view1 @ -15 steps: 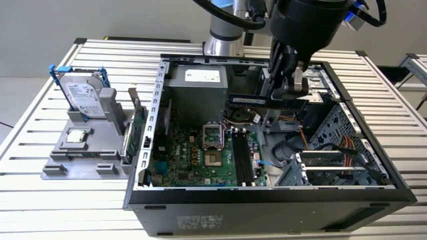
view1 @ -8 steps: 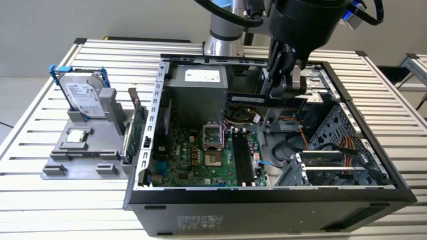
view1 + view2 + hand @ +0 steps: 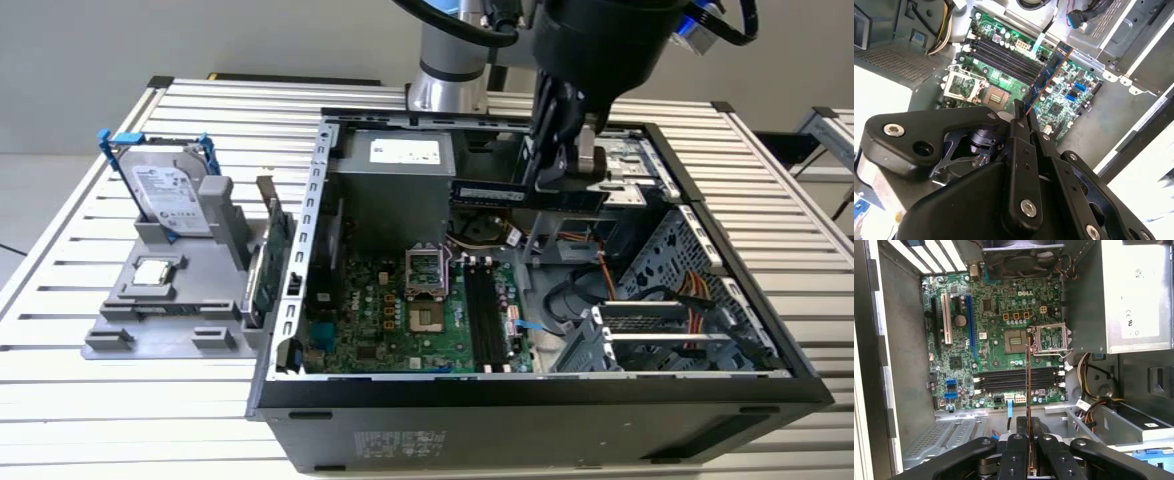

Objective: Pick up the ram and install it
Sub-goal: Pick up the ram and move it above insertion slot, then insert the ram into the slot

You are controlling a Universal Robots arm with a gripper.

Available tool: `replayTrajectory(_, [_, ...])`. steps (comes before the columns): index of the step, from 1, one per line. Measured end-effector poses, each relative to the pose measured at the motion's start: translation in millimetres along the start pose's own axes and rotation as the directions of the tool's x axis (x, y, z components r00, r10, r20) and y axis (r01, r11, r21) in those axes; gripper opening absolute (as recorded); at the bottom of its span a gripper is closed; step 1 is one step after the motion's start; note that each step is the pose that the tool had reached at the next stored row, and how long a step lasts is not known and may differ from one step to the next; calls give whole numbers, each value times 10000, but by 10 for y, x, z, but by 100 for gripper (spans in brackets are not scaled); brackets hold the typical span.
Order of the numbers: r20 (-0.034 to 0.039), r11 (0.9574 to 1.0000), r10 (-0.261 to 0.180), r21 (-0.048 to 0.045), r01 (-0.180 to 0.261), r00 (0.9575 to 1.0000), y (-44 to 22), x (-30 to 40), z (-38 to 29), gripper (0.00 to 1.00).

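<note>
The ram [image 3: 514, 193] is a long dark stick, and my gripper [image 3: 571, 183] is shut on it near its middle in the exterior view. It hangs level above the open computer case [image 3: 534, 385], over the back part of the green motherboard [image 3: 400, 330]. In the first wrist view the ram [image 3: 1028, 385] appears edge-on as a thin line rising from the gripper [image 3: 1029, 442] across the black memory slots [image 3: 1004, 381]. The second wrist view has the ram [image 3: 1048, 77] reaching out from the fingertips [image 3: 1018, 111] beside those memory slots [image 3: 1004, 55].
A silver hard drive with blue clips [image 3: 171, 195] stands in a grey holder [image 3: 160, 315] left of the case. A green expansion card [image 3: 274, 262] stands next to it. Inside the case are the power supply [image 3: 400, 178], the processor socket [image 3: 424, 268] and cable bundles [image 3: 627, 285].
</note>
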State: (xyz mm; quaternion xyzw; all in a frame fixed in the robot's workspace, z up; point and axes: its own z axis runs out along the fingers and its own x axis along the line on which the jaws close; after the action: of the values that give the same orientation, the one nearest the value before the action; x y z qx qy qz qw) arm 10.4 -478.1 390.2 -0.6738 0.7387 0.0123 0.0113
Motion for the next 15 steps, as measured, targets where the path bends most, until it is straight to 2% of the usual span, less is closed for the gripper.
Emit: replayTrajectory(15, [-1,10000,-4,0,4,10000,48,-165,6,0])
